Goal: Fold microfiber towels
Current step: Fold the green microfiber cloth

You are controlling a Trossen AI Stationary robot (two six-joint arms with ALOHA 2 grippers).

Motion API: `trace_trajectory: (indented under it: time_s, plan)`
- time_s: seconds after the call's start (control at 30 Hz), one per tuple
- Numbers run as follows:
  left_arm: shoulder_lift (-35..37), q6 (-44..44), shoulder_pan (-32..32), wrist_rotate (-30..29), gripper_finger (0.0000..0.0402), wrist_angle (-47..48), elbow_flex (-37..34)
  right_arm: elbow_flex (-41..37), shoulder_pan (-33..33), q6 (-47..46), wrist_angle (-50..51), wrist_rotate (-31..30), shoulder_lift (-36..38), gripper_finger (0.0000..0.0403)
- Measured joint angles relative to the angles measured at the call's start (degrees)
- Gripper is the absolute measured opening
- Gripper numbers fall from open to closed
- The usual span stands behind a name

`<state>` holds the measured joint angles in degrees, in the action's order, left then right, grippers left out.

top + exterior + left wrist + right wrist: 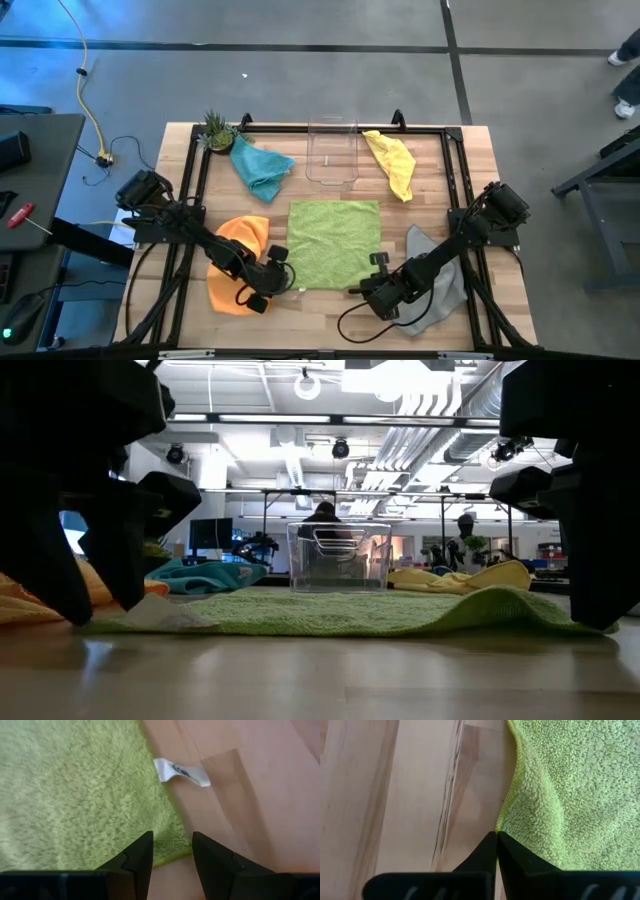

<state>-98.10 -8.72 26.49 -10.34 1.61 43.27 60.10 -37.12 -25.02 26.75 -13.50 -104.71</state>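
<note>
You've got both grippers down at the near edge of the lime green towel (pixel 334 243), which is spread flat in the middle of the table (pixel 480 150). Your left gripper (pixel 291 286) sits at the towel's near-left corner with its jaws a little apart and nothing pinched; the corner lies right at the gap, and the white tag (pixel 181 772) sticks out just past it. Your right gripper (pixel 358 288) is at the near-right corner with its jaws closed together at the towel's edge; can't tell if any fabric is caught.

The orange towel (pixel 240 255) is crumpled under your left arm and the grey one (pixel 440 285) under your right. Farther back, the teal blue towel (pixel 260 168) and yellow towel (pixel 392 162) flank the clear bin (pixel 331 152), with a small plant (pixel 217 130) at the far left.
</note>
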Motion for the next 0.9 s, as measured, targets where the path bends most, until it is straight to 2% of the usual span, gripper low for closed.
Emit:
trace_trajectory:
  time_s: [0.27, 0.37, 0.53, 0.6, 0.7, 0.9]
  plan:
    - [-0.6, -0.7, -0.4, 1.3, 0.0117, 0.5, 0.1, 0.0, 0.0, 0.0, -0.5, 0.0, 0.0, 0.0004]
    - [-1.5, -0.2, -0.3, 1.2, 0.0088, 0.2, 0.3, 0.0, 0.0, 0.0, -0.6, 0.0, 0.0, 0.0004]
    - [-1.7, 1.5, 0.0, 0.0, 0.0014, -0.2, 0.2, 0.0, 0.0, -0.2, -0.6, -1.5, 0.0, 0.0005]
    - [-0.9, 1.8, 0.0, -1.9, 0.0007, 0.7, 0.0, 0.0, -0.3, -0.4, -0.7, -2.7, 0.0, 0.0008]
    - [0.2, 1.4, -0.4, -2.3, 0.0009, 1.4, -0.1, 0.0, -0.9, -2.1, -0.8, -3.4, 0.0, 0.0028]
    - [2.5, -2.2, -1.2, -1.1, 0.0002, 1.7, 0.0, 0.9, -2.0, -7.4, 1.2, -3.2, 0.2, 0.0106]
